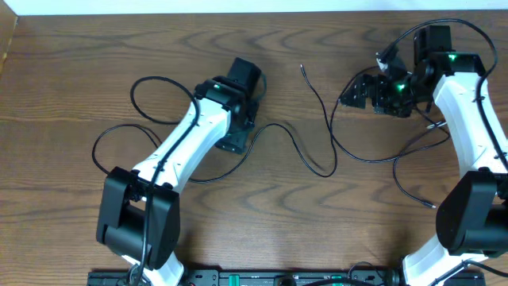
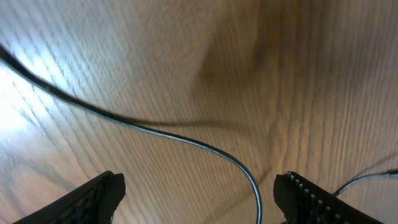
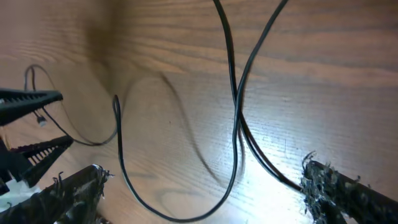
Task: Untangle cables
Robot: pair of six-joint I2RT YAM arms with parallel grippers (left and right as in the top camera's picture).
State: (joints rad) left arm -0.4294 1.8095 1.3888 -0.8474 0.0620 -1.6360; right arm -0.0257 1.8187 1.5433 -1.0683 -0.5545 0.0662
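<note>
Across the wooden bench [image 1: 278, 32] lie 2 thin black cables: the first cable [image 2: 186, 140] loops out beyond the left arm [image 1: 190, 135], passes under it and snakes to mid-bench, while the second cable [image 1: 331, 127] runs from a free end at the far middle toward the right arm [image 1: 468, 119]. The left jaws stand apart just above the first cable, gripping nothing. The right jaws are spread wide over cable strands on the bench, likewise empty.
</note>
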